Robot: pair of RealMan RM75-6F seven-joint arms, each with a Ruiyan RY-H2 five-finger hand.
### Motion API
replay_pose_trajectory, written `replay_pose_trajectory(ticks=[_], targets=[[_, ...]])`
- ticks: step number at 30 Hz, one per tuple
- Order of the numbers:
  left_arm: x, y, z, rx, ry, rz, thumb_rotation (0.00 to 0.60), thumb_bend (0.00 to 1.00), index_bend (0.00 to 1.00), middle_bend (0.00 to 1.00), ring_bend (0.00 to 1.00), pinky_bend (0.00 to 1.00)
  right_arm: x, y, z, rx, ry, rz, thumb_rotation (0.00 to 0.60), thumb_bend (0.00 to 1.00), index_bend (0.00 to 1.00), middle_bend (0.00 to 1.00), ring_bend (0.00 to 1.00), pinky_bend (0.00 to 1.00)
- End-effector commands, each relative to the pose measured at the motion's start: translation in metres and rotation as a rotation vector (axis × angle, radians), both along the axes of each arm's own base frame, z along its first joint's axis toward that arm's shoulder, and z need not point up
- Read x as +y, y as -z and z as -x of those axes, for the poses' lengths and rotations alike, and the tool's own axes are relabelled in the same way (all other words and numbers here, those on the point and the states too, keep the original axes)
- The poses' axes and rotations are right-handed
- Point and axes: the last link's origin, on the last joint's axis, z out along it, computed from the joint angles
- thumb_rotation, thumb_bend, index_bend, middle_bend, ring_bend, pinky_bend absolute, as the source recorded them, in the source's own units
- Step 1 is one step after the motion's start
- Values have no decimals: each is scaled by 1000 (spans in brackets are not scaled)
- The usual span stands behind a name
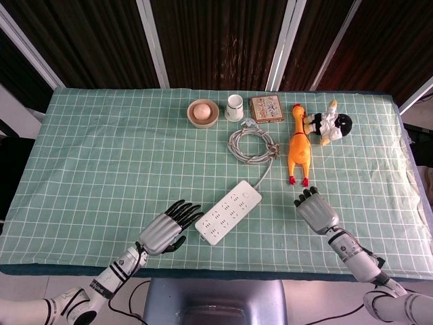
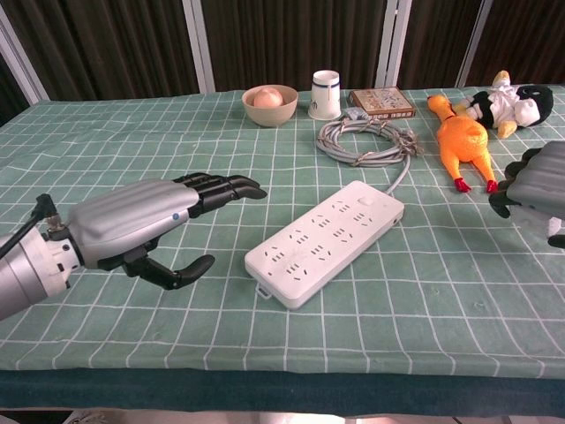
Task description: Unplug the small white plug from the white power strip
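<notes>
Fingers of left hand spread, empty; right hand's curled, contents unclear; one power strip.

right hand cut off at frame edge (its grasp hidden).
</notes>
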Motion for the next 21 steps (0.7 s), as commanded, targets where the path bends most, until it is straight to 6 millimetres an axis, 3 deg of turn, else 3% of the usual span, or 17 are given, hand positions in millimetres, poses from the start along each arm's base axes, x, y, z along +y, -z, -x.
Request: replay_pose_trajectory(ticks=[1, 3, 5, 7, 11, 15, 17, 21], targets=[[1, 0, 1, 4, -5, -4, 600, 508, 0, 0, 0, 0, 2, 5, 2, 9, 24, -12, 600, 301, 320, 315, 165, 273], [1, -1, 2, 0, -10, -5, 600, 504, 0, 0, 0, 0, 2, 3, 2, 3, 34, -10, 600, 289, 229, 244, 120, 230], [-1, -4, 1, -25, -9, -4, 600, 501, 0, 0, 0, 0, 7, -4, 2, -21, 68, -2, 600, 263, 68, 103, 37, 142], [-3, -11, 2, -55, 3, -17, 600, 494, 0, 0, 0, 0, 14, -16, -3, -83, 94, 18, 600, 234, 1, 11, 1, 67], [-10, -35, 10, -83, 30, -67, 600, 484, 0, 0, 0, 0, 34, -57, -16, -287, 113, 112, 600, 184, 0, 0, 0, 17], [-21, -74, 34, -36, -7, -143, 600, 483, 0, 0, 0, 0, 63, -109, -19, -558, 125, 271, 600, 179, 0, 0, 0, 4], [-25, -97, 51, -2, -67, -212, 600, 482, 0, 0, 0, 0, 80, -132, -12, -668, 105, 384, 600, 178, 0, 0, 0, 4], [-36, -130, 87, -12, -193, -313, 600, 480, 0, 0, 0, 0, 115, -149, 13, -722, 173, 503, 600, 168, 0, 0, 0, 2]])
